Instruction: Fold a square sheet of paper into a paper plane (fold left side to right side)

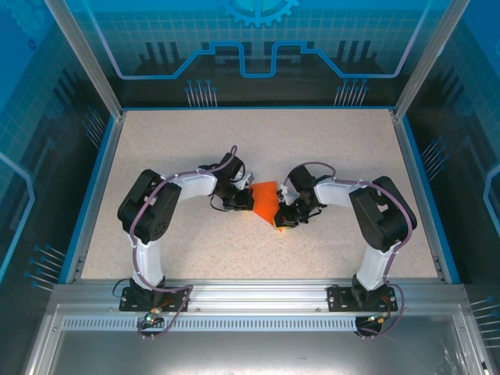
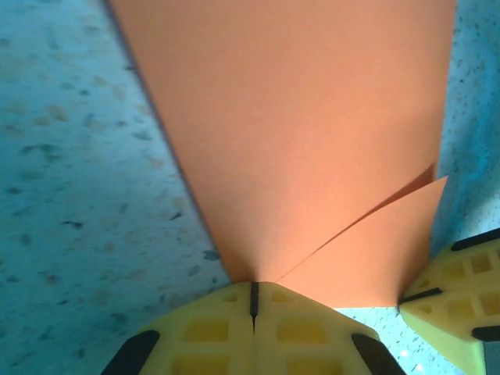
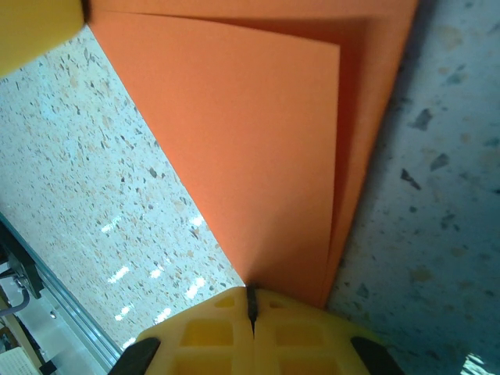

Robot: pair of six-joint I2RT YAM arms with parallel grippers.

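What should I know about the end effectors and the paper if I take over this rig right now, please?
Left end effector: shut, pinching a tip of the orange paper on its left side.
Right end effector: shut, pinching the paper's near right tip.
Paper: at mid-table, between the two arms, gripped from both sides.
Done: at least one fold is in; the wrist views show overlapping layers and a flap edge.
Left: it is not a narrow dart yet, so the remaining folds and creasing are probably yours.
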